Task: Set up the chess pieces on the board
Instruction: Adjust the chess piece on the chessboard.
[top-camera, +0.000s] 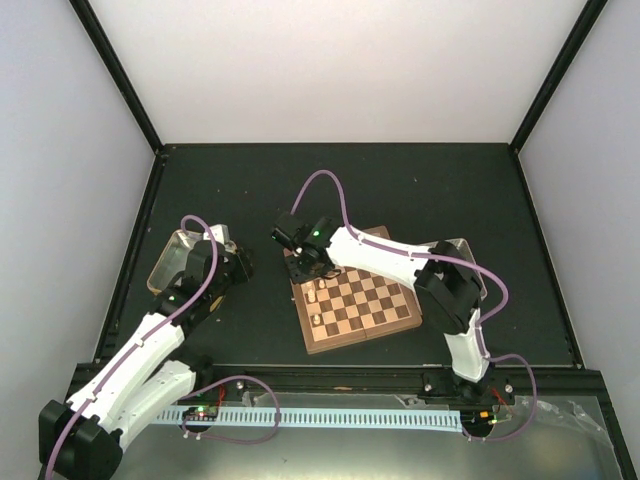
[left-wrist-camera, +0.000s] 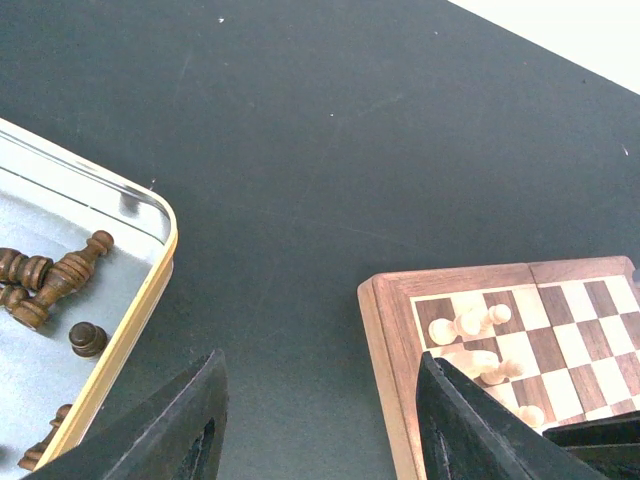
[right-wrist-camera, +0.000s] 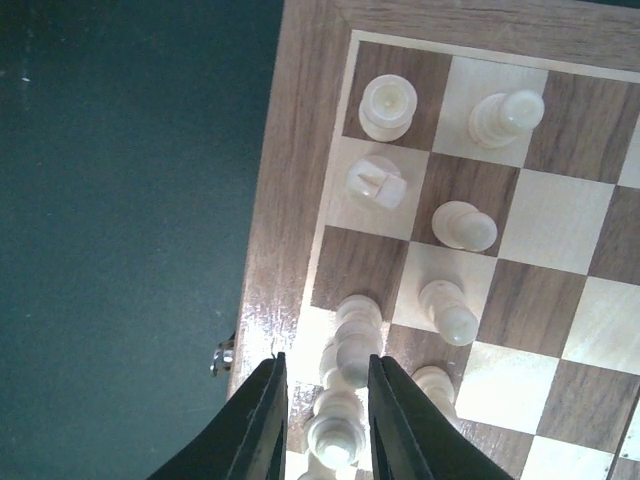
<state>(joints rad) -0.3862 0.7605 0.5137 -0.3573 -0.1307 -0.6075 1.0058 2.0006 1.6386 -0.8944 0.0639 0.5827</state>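
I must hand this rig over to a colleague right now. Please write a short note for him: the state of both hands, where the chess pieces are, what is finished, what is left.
Left hand: open and empty, above the table between the gold tin and the board.
Right hand: fingers close around a pale piece near the board's edge; I cannot tell whether it is gripped.
Pieces: several pale pieces are on the squares along that edge; dark pieces lie in the tin.
Done: part of the pale side, it seems.
Left: the rest of the pale side and all dark pieces.
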